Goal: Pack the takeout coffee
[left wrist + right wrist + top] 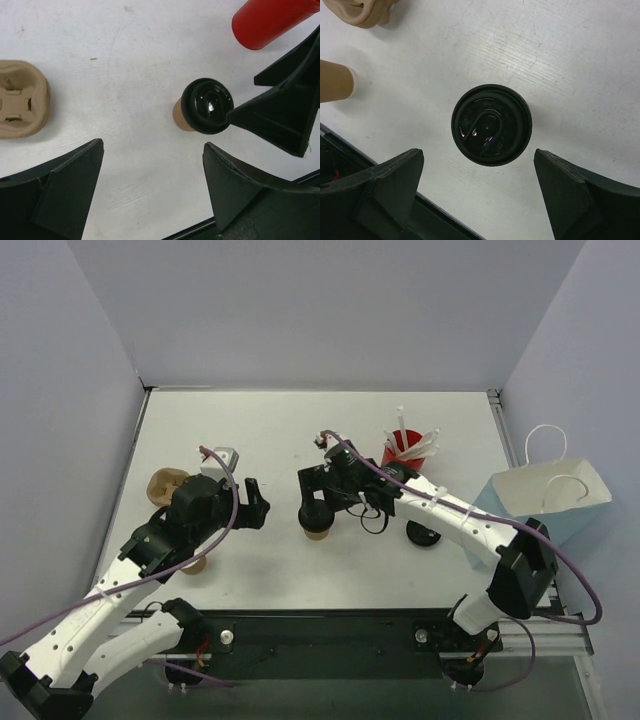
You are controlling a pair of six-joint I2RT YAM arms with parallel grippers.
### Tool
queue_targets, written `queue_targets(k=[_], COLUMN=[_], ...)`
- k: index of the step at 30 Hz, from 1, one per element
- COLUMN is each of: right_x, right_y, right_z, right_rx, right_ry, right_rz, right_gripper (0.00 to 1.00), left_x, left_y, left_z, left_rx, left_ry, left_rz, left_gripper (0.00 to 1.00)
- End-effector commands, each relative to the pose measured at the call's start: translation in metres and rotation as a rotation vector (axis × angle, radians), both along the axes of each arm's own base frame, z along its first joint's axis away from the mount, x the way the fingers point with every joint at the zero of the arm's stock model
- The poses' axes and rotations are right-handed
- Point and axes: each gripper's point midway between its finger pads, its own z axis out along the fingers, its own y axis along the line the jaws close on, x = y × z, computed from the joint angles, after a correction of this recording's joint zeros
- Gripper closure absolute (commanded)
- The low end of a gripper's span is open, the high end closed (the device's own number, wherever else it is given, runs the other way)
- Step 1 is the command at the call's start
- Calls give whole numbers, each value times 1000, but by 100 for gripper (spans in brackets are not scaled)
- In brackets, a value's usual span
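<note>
The takeout coffee (pixel 317 524) is a small tan paper cup with a black lid, upright at the table's middle. Seen from the right wrist, its lid (pixel 491 125) sits just beyond my right gripper (pixel 477 162), whose jaws stand wide apart with nothing between them. Overhead, the right gripper (pixel 316 502) hovers directly over the cup. My left gripper (pixel 258 506) is to the cup's left, open and empty. From the left wrist, the coffee (pixel 205 106) lies ahead and right of the left gripper (pixel 152 152), with a right fingertip (pixel 240 114) at the lid's edge.
A red cup of white straws (pixel 405 448) stands behind the right arm. At the right edge stands a pale blue paper bag (pixel 550 495) with white handles. A loose black lid (pixel 425 534) lies by the right forearm. At left are a tan pulp carrier (pixel 166 486) and a lidless tan cup (pixel 193 565).
</note>
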Motion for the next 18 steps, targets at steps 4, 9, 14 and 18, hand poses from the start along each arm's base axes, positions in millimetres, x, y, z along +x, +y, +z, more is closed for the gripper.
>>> queue_targets(k=[4, 9, 14, 18], right_x=[0, 0, 5, 15], right_y=[-4, -3, -12, -19], right_z=[-42, -57, -63, -65], right_rx=[-261, -300, -340, -361], right_ry=[20, 42, 28, 20], right_rz=[47, 47, 20, -12], right_gripper=[1, 11, 26, 32], left_x=[-23, -24, -27, -29], left_y=[28, 31, 33, 33], left_z=[-33, -25, -27, -24], left_rx=[71, 65, 75, 63], left_ry=[-32, -65, -52, -67], left_rz=[-5, -3, 0, -1], left_gripper=[10, 10, 10, 10])
